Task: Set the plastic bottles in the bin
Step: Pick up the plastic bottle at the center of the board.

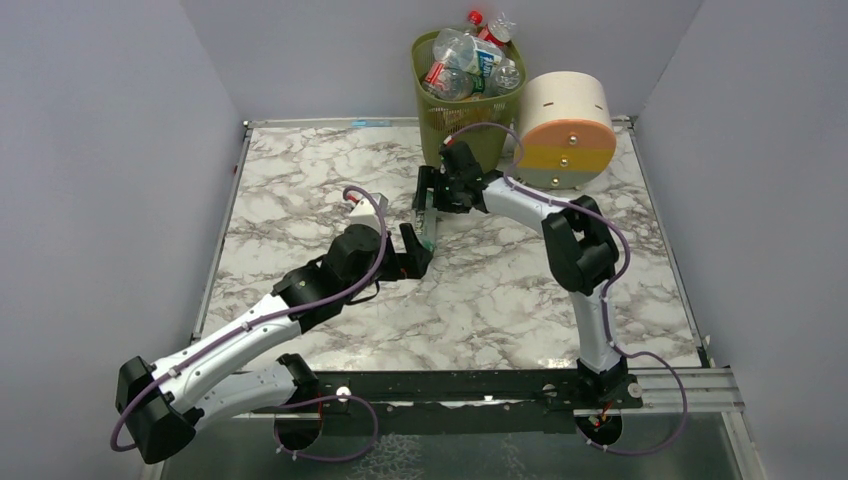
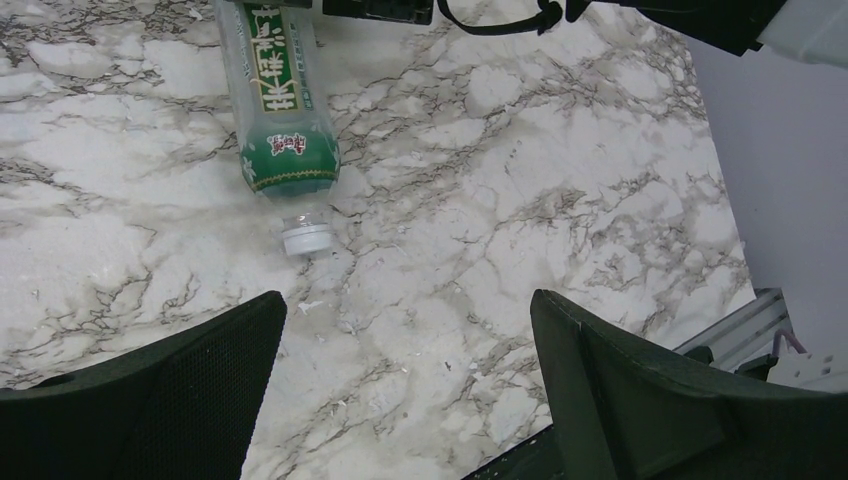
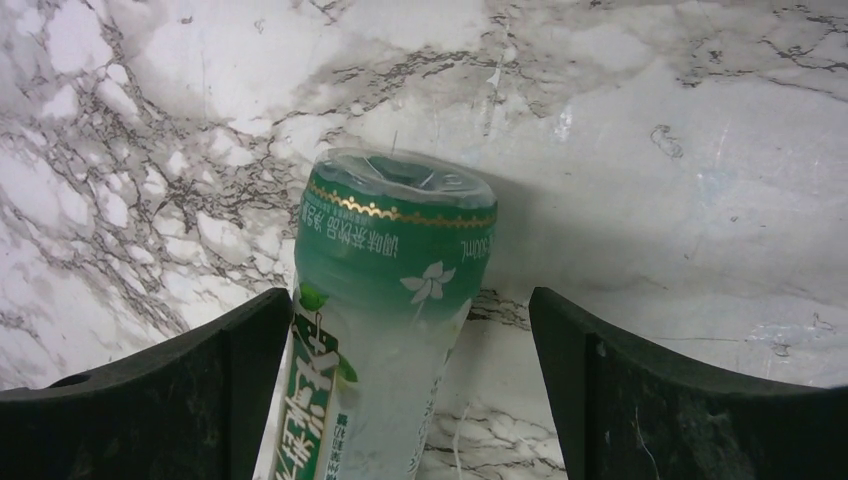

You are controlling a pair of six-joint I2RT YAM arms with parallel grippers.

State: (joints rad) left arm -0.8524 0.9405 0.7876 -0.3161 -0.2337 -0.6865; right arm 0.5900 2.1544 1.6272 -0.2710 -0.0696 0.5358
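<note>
1. The green-label bottle (image 2: 283, 110) lies flat on the marble table (image 1: 300, 180), mid-table and well short of the bin (image 1: 432, 120). Its white cap (image 2: 306, 238) is on and points toward the left gripper (image 2: 405, 385).
2. Right gripper (image 3: 405, 400): jaws spread and straddling the base end of the green-label bottle. The right wrist view shows the bottle close against one finger (image 3: 170, 400), with a clear gap to the other. It is not clamped.
3. Left gripper: jaws spread wide with nothing between them, only bare marble. It sits just near-side of the cap, not touching the bottle.
4. From above, the two grippers face each other along the bottle, the right from the far side and the left from the near side.
5. The bin stands at the far edge of the table, right of centre. It is packed with clear bottles (image 1: 460, 60) heaped above the rim, with a red-capped one (image 1: 476, 20) on top.
6. A cream drum (image 1: 567, 105) with an orange-and-yellow face lies on its side just beside the bin, on the bin's right.
</note>
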